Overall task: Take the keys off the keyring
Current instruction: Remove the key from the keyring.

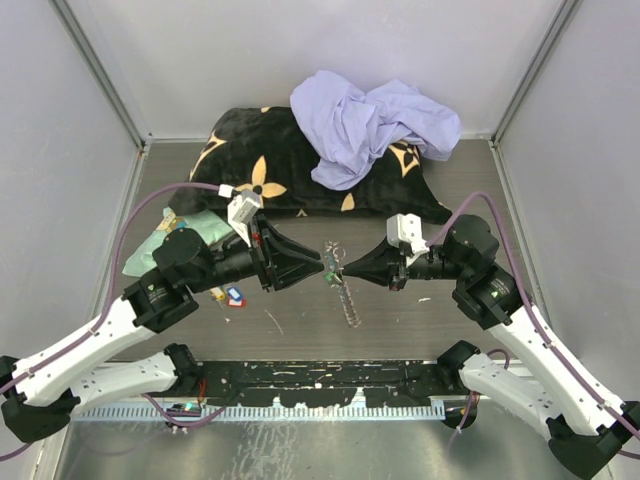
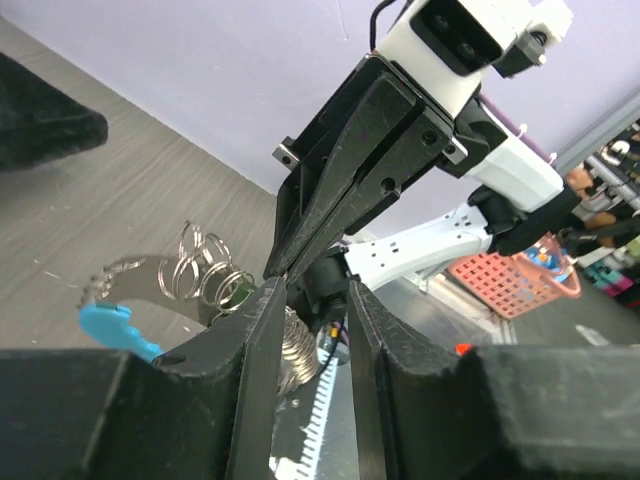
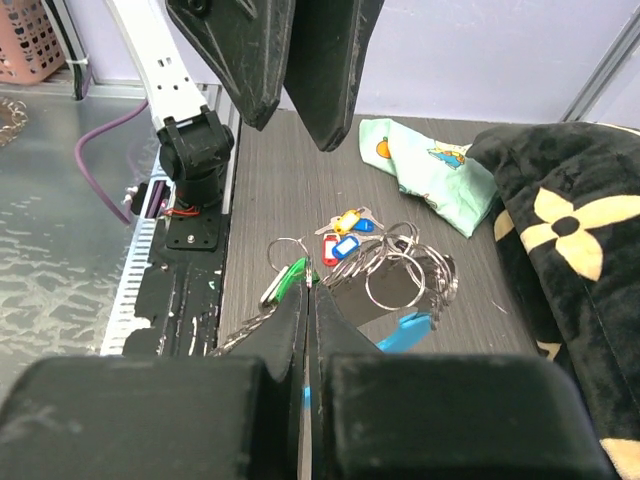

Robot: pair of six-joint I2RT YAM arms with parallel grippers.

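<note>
Nearest the arm bases, at 6 o'clock from the table's middle in the overhead view, a length of chain (image 1: 350,308) is seen dangling from the spot where the two arms meet nose to nose. The right gripper (image 3: 306,295) is pressed fully together, and the keyring (image 3: 405,280) is pinched at its tips and held clear of the table (image 1: 420,330). A green-tagged key (image 3: 288,280) is seen just beside that pinch point, at 9 o'clock of it in the right wrist view, with the blue crescent (image 3: 405,330) hanging at 4 o'clock. The left gripper (image 2: 312,292) is spread part-way, its tips set just short of and a little above the right one's nose. Nothing is clearly clamped between them.

The bunch is judged light but loose and floppy: the chain will swing, the small split rings are springy and slick, and the tiny keys will twist away if nudged. A better hold is likely offered by the flat plastic tag than by the metal blade, while the ring itself should be kept pinned close to the key.

Further out, at 8 o'clock, loose keys (image 3: 345,232) with yellow, red and blue tags are found lying on the table. A mint cloth (image 3: 430,170) is seen at 10 o'clock, and at 12 o'clock a black pillow (image 1: 250,160) is topped by a lavender cloth (image 1: 370,120).
</note>
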